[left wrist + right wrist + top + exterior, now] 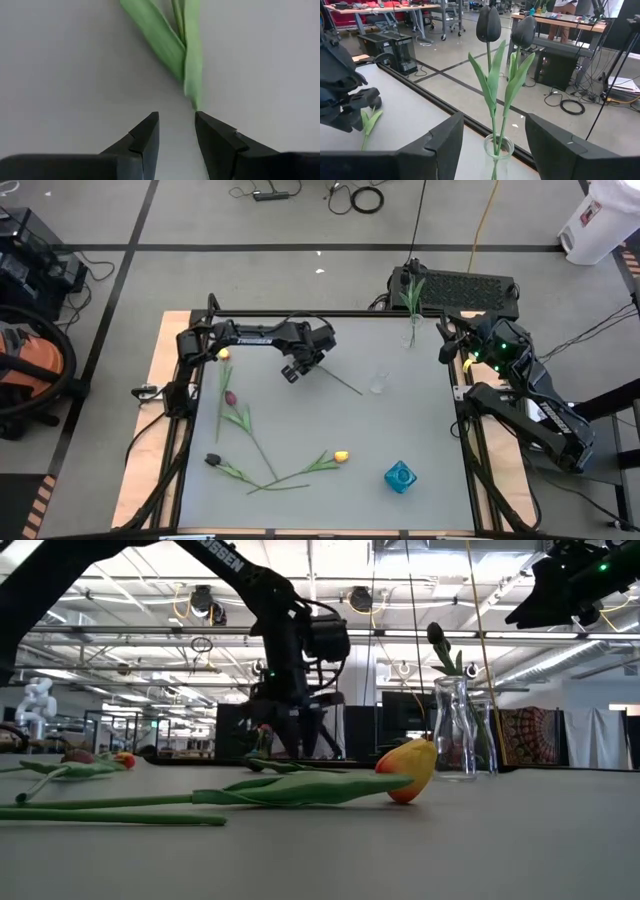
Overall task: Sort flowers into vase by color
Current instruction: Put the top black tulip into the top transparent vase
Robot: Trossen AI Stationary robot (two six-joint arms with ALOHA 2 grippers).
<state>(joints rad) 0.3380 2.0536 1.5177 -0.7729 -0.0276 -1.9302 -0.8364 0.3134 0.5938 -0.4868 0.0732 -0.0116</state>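
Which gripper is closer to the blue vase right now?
Left, narrowly. The left gripper hovers mid-table, diagonally up-left of the blue vase; the right gripper waits at the far right edge.

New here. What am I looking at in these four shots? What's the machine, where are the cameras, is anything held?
It's two robot arms working at a table. One picture looks straight down from above, one looks level across the tabletop, and two come from cameras on the arms' wrists.

The left arm reaches over a tulip stem lying mid-table. Its jaws are open and hold nothing. The right arm waits at the table's right edge, jaws open, facing a clear vase with two dark tulips.

Loose on the table are yellow tulips, a pink tulip, a dark tulip, a blue vase and a small glass.
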